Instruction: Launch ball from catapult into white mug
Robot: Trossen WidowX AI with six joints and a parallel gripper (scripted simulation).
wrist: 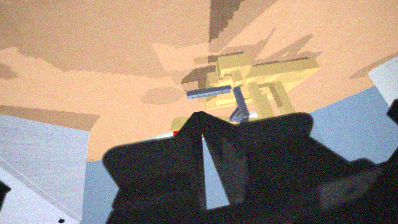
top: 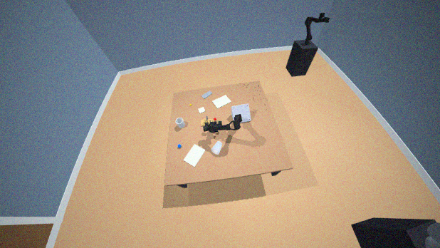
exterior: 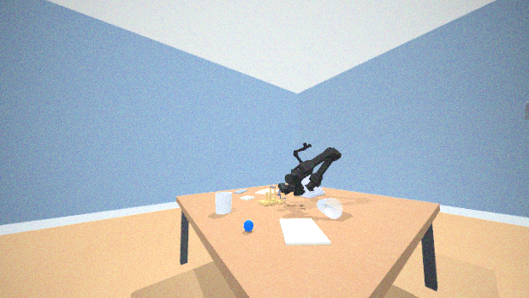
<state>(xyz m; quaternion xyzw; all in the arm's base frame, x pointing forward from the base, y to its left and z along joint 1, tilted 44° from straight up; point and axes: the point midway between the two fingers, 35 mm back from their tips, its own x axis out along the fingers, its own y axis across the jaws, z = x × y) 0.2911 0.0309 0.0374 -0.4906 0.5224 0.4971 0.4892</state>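
The arm (top: 228,125) is reaching from its base plate (top: 245,108) toward nine o'clock in the top view, folding low over the table (top: 267,150). Its gripper (wrist: 202,134) is clenched with nothing between the fingers, the tips meeting in a point just in front of the catapult (wrist: 260,85) in the wrist view. The catapult, a yellow frame with grey-blue bars, is sitting on the table right beside the fingertips; whether they are touching it cannot be told. In the top view the catapult (top: 206,122) is lying at the gripper's nine o'clock edge, and the red ball (top: 214,118) is showing at the catapult's one o'clock, just above the wrist. In the wrist view only a sliver of red (wrist: 176,133) is peeking out at the left finger's edge.

The mug (top: 180,122) is standing upright well off at the catapult's nine o'clock. From the exterior view, the mug (exterior: 222,202) is standing left of the catapult (exterior: 270,199), with the gripper (exterior: 283,188) bending down beside it.

Elsewhere, a blue ball (top: 179,145) is resting at the mug's six o'clock, a clear cup (top: 216,147) is lying on its side at the catapult's six o'clock, and a white pad (top: 194,155) is lying next to it.
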